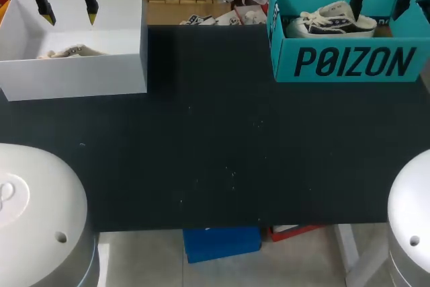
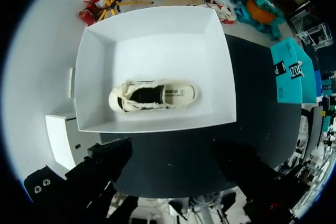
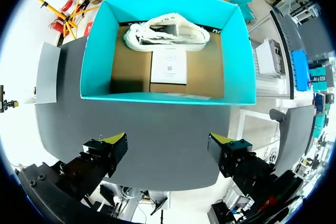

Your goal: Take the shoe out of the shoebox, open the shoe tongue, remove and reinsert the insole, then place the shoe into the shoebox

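Left gripper (image 1: 68, 10), right gripper (image 1: 380, 1): fingers apart, empty. Left wrist shows whole shoe (image 2: 152, 96) in 10 o'clock white box (image 2: 157, 30); head only a sliver.

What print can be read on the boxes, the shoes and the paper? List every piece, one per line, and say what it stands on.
Teal box, front wall: one big black word in capitals, a brand name, left unquoted.
Paper sheet in that box: small print, too small to read.
Shoe in the white box: print on the insole, too small to read.
White box: none seen.
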Motion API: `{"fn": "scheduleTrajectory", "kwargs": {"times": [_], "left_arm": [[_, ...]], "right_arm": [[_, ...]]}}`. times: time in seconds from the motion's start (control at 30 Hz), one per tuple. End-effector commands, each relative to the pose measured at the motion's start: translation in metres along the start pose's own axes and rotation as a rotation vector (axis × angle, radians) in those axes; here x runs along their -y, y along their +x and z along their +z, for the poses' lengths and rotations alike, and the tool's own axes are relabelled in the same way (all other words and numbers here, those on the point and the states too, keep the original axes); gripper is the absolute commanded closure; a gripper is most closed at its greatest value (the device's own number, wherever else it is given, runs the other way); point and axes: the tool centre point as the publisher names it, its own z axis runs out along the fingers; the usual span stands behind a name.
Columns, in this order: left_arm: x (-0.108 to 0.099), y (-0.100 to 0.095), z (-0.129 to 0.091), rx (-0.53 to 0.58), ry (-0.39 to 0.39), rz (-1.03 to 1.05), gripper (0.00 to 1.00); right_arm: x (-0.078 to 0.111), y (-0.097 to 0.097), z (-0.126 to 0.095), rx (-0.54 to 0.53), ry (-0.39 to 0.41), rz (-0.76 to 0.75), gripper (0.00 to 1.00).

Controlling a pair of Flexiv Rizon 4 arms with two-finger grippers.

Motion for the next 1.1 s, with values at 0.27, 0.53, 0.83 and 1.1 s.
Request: {"fn": "scheduleTrajectory", "kwargs": {"times": [0.27,0.53,0.83,1.1], "left_arm": [[0.000,0.000,0.000,0.000,0.000,0.000,0.00],[0.000,0.000,0.000,0.000,0.000,0.000,0.00],[0.000,0.000,0.000,0.000,0.000,0.000,0.00],[0.000,0.000,0.000,0.000,0.000,0.000,0.00]], "right_arm": [[0.006,-0.004,-0.013,0.101,0.010,-0.727,0.00],[0.006,-0.004,-0.013,0.101,0.010,-0.727,0.00],[0.004,-0.004,-0.013,0.107,-0.002,-0.778,0.00],[-0.004,-0.004,-0.021,0.120,0.070,-1.455,0.00]]}}
